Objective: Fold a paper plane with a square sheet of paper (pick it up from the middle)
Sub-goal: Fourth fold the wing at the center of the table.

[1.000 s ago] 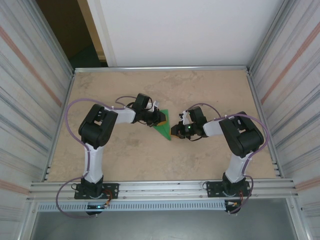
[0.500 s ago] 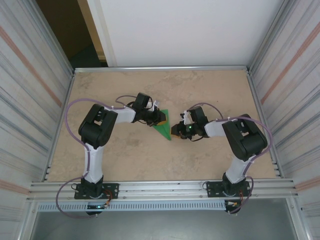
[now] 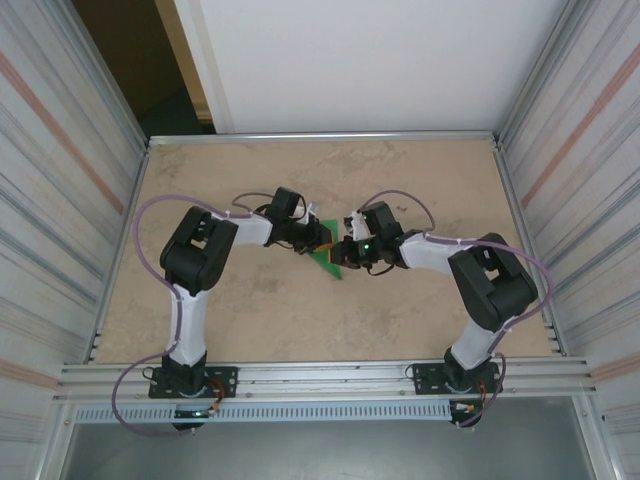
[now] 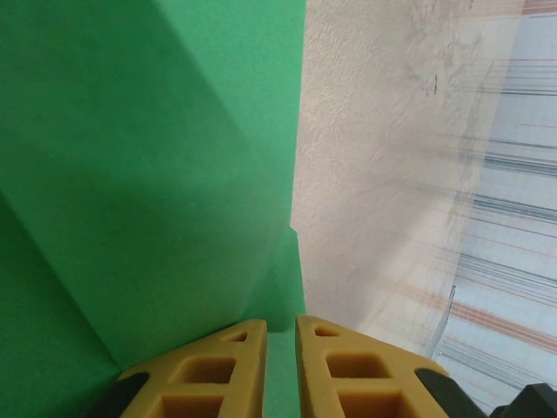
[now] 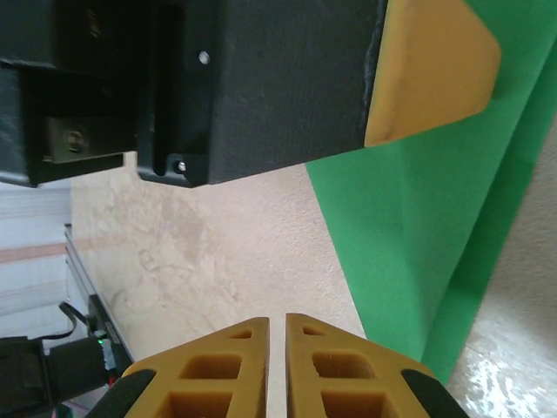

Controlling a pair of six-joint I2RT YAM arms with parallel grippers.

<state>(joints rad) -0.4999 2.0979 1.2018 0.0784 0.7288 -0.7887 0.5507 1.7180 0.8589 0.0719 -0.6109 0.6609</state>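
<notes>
The green sheet of paper (image 3: 331, 266) lies mid-table, folded into a narrow wedge pointing toward the near edge. My left gripper (image 3: 321, 240) rests on its upper left part. In the left wrist view the layered green paper (image 4: 148, 174) spreads under the slightly open left gripper (image 4: 280, 324), and green shows through the thin slit between the fingers. My right gripper (image 3: 344, 255) sits at the paper's right edge, close to the left one. In the right wrist view the right gripper (image 5: 277, 320) is shut over bare table, the paper (image 5: 418, 235) lies just to its right, and a left fingertip (image 5: 431, 70) rests on it.
The beige table (image 3: 250, 300) has corrugated walls on both sides (image 3: 60, 200) and a metal rail (image 3: 320, 375) along the near edge by the arm bases. Cables loop off both arms. Open tabletop lies behind and in front of the paper.
The right arm has swung left, bringing its gripper up to the paper's right edge beside the left gripper. The left arm and the paper have stayed put.
</notes>
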